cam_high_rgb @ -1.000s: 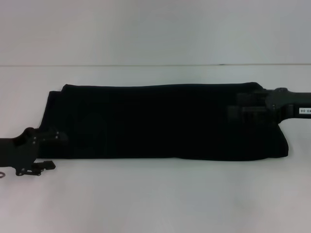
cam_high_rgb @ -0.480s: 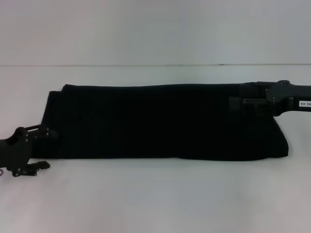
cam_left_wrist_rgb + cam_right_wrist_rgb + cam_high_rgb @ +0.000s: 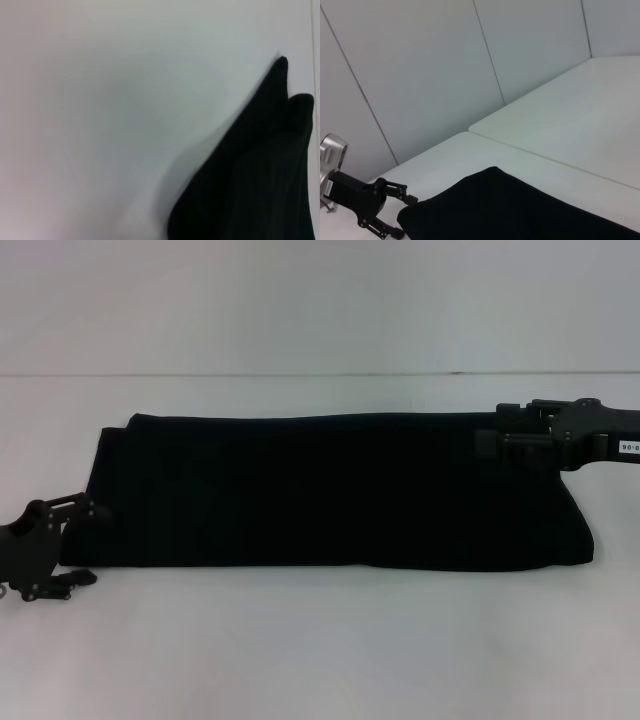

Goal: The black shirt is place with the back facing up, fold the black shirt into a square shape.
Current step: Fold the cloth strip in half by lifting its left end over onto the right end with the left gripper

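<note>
The black shirt [image 3: 330, 490] lies flat across the middle of the white table [image 3: 320, 650], folded into a long band that runs left to right, its far edge fairly straight and its near edge bulging a little toward the right end. No lettering shows on the upper face. At the left end two layers sit slightly offset, so a second corner peeks out at the far-left tip; the left wrist view catches that same end of the black shirt [image 3: 250, 175] as two rounded dark points against the pale tabletop. The left gripper [image 3: 78, 542] sits at the near-left corner of the cloth, fingers spread, one finger against the shirt's left edge and the other lower down on the bare table, nothing pinched between them. From the right wrist view that left gripper [image 3: 404, 216] shows the same spread fingers right by the corner of the black shirt [image 3: 510, 210]. Over on the far-right corner, the right gripper [image 3: 487, 440] reaches in from the right side above the cloth; its fingers are spread.
</note>
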`<action>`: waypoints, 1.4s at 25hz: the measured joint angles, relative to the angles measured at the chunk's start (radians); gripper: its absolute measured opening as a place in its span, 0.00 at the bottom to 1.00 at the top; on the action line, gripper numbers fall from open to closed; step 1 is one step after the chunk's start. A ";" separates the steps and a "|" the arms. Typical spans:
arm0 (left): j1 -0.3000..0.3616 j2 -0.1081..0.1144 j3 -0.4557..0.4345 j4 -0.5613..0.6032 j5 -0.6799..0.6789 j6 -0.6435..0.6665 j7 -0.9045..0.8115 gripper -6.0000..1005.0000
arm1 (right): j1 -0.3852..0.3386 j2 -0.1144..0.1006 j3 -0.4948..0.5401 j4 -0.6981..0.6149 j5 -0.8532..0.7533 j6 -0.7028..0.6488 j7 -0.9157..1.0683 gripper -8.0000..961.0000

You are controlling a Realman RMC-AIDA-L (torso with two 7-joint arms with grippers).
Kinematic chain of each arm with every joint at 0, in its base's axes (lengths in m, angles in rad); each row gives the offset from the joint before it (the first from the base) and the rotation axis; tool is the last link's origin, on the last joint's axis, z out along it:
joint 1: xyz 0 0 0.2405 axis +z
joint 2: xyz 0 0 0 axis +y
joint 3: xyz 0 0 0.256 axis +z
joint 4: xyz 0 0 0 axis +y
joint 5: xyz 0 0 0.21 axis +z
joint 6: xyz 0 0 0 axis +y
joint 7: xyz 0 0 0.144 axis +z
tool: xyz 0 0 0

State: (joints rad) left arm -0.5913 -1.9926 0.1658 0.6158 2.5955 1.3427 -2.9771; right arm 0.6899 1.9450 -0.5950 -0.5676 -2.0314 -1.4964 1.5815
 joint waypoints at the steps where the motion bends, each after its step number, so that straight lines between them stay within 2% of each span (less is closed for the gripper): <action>1: 0.000 0.000 0.000 -0.001 0.000 -0.008 0.000 0.89 | -0.001 0.000 0.000 0.000 0.002 0.000 0.000 0.78; 18: -0.012 0.007 0.000 -0.011 -0.012 -0.099 0.017 0.89 | -0.003 0.003 0.026 0.000 0.005 0.002 0.000 0.78; 26: -0.019 0.010 0.003 -0.008 -0.012 -0.089 0.043 0.89 | -0.003 0.002 0.038 0.000 0.005 0.003 0.000 0.78; 31: -0.024 0.011 0.007 -0.011 -0.010 -0.067 0.076 0.87 | -0.002 0.001 0.040 0.000 0.005 0.009 -0.003 0.78; 35: -0.024 0.012 0.006 -0.005 -0.006 -0.050 0.102 0.77 | 0.001 0.001 0.045 0.000 0.005 0.010 -0.010 0.78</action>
State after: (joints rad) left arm -0.6152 -1.9805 0.1714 0.6113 2.5897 1.2923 -2.8750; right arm 0.6905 1.9465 -0.5504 -0.5675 -2.0264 -1.4865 1.5717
